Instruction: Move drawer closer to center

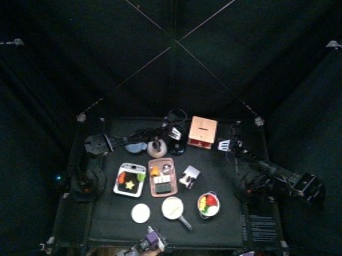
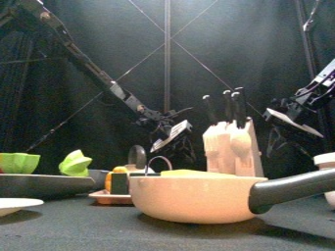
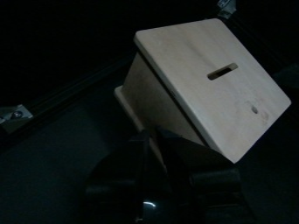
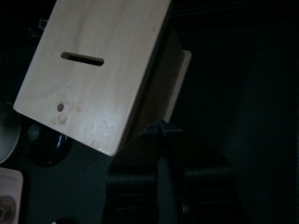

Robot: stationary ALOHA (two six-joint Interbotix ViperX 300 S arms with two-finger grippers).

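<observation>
The drawer [image 1: 203, 130], a small orange-tan box, stands at the back of the table, right of the middle. It fills the left wrist view as a pale wooden box [image 3: 211, 74] with a dark slot and a small dark mark on its face. In the front view it is behind a pale [image 2: 229, 149] knife block with black handles. My left gripper [image 1: 174, 128] reaches across from the left to its left side and sits close below one corner [image 3: 152, 162]. My right gripper [image 1: 230, 146] is just right of the drawer [image 4: 100, 70], seen dimly in its wrist view [image 4: 163, 171].
In front of the drawer lie two flat trays of colourful food [image 1: 130, 179] [image 1: 162, 177]. Near the front edge are two white dishes [image 1: 140, 212] [image 1: 173, 207] and a bowl of food [image 1: 210, 206]. A tan pan [image 2: 197, 194] with a dark handle fills the front view.
</observation>
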